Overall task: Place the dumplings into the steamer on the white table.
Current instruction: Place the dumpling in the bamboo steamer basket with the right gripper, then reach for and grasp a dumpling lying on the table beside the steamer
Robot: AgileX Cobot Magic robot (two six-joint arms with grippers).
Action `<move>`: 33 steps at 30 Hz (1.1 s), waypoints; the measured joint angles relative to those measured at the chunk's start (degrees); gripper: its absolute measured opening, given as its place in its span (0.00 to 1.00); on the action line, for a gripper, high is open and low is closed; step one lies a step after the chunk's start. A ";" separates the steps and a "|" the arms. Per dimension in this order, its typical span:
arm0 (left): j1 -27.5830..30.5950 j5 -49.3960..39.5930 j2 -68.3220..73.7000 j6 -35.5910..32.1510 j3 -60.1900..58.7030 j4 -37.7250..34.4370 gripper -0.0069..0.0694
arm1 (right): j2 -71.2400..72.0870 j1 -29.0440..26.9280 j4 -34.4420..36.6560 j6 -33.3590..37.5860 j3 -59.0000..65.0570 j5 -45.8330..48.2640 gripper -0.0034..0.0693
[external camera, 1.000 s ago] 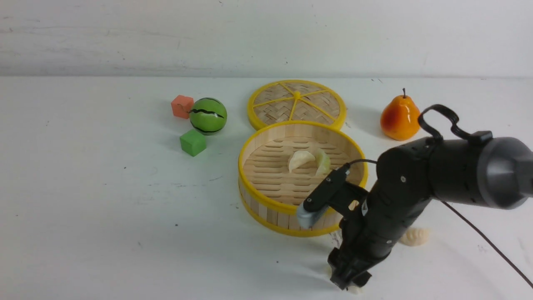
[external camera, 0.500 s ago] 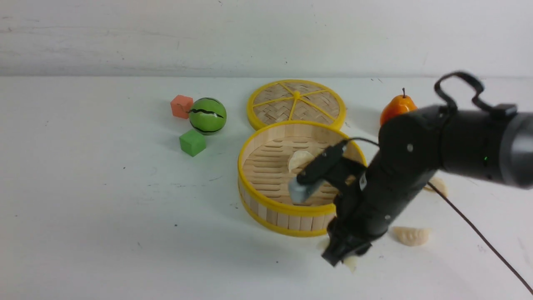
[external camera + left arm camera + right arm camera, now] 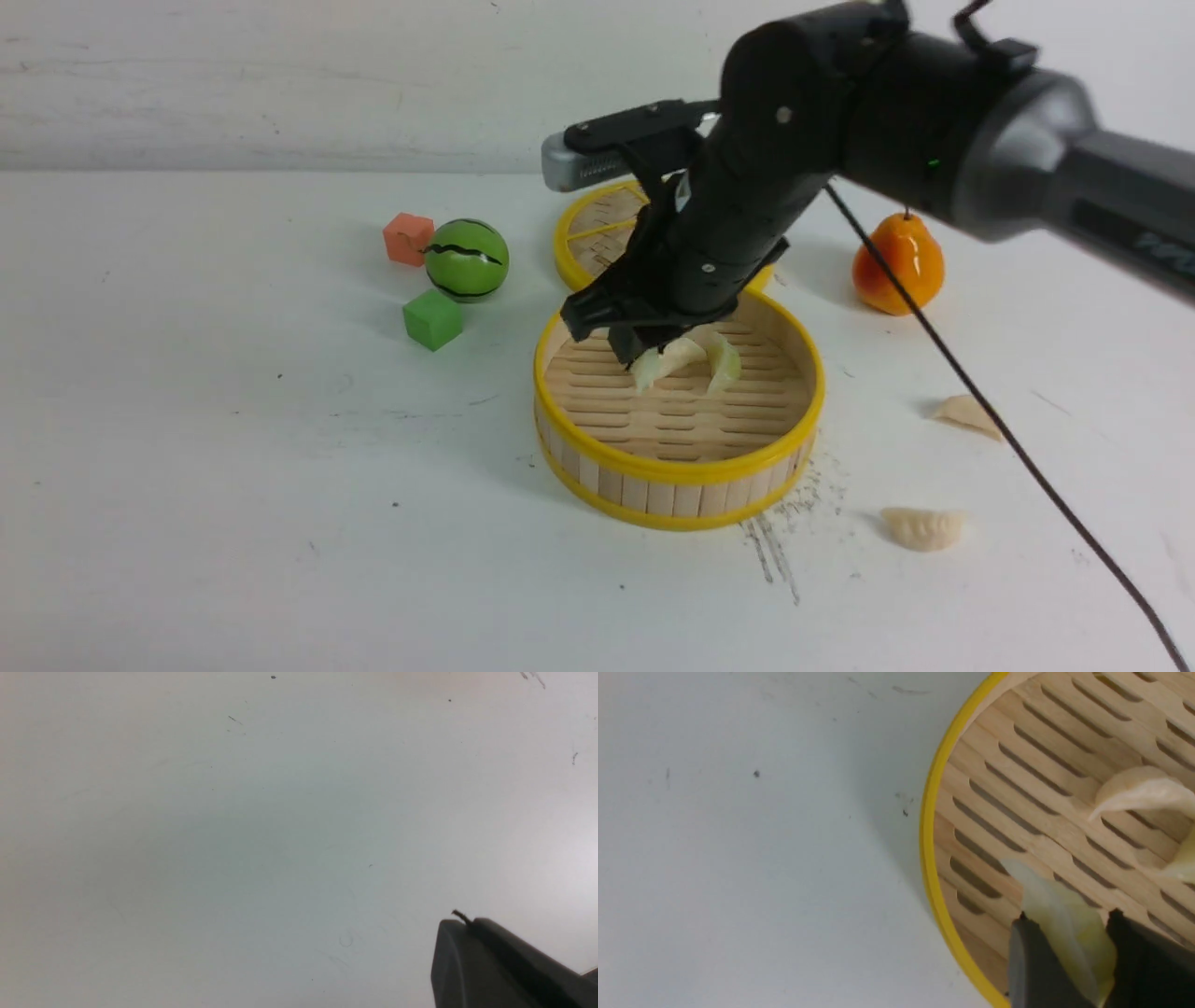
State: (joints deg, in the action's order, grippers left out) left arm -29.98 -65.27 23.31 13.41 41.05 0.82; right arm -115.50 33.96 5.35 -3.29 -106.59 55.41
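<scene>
A greenish dumpling (image 3: 1069, 933) is clasped by the right pincer (image 3: 1064, 917) above the steamer (image 3: 680, 469); if released too high, the two dumplings lying inside might be knocked towards its rim.

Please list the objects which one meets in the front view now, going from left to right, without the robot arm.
Orange block, green block, striped green ball, steamer, pear. I leave out the lid and the dumplings, because their places overlap with others.
</scene>
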 joint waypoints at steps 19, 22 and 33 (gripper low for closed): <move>0.00 -3.51 0.00 0.00 0.00 -0.18 0.10 | -13.73 -0.05 -6.88 -9.12 -11.38 1.06 0.61; 0.00 -3.51 0.00 0.00 0.00 -0.22 0.10 | -11.24 -0.05 -6.88 -4.64 -13.90 7.70 0.65; 0.00 -3.41 0.00 0.00 0.00 -0.82 0.11 | 6.23 -2.44 -10.28 6.90 -5.28 15.64 0.66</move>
State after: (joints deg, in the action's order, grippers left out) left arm -29.98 -68.68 23.31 13.41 41.05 0.00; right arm -109.27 31.52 -4.92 3.61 -111.87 71.05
